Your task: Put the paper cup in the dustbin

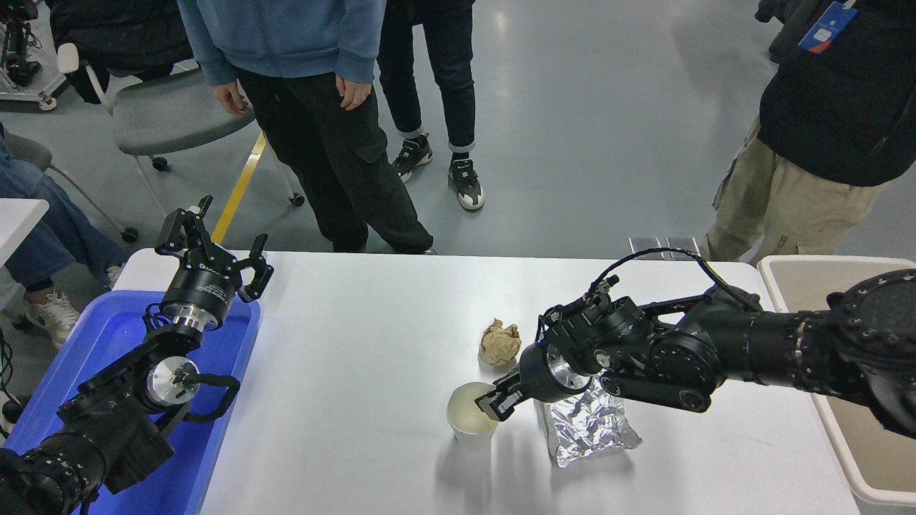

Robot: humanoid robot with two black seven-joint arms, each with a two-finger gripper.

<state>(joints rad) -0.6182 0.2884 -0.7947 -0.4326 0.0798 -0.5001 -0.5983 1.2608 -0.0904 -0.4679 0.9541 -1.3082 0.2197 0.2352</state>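
- The small white tapered paper cup (pixel 471 422) with the cream inside is standing upright on the white table (pixel 358 400), mouth up, near the table's middle and a little toward the robot's side.
- The right black gripper (pixel 495 403) is reaching in from the right and sitting at the cup's right rim; its fingers look drawn together over the rim's near wall, one seemingly inside the mouth, so I judge it to be pinching the cup, though the contact itself is too small to confirm.
- The cup's long axis is running straight up, and the gripper is meeting it mostly from above, tilted a little to the side.
- The large beige rectangular plastic dustbin (pixel 794 268) with the thick rim is sitting off the table's right edge, well apart from the cup, so the coming move is calling for a lift and a long carry to the right.
- The right arm is far nearer the cup; the left black gripper (pixel 212 243) is parked over the blue plastic tray (pixel 229 372) at the lower left, fingers spread.
- A crumpled brown paper ball (pixel 500 342) is lying just behind the cup, and a crinkled silver foil pouch (pixel 588 422) is lying just right of it, beneath the right wrist.
- The pouch is lying along the way toward the bin, so a low sweep could be dragging it.
- People are standing at the table's far side, clear of the arms.
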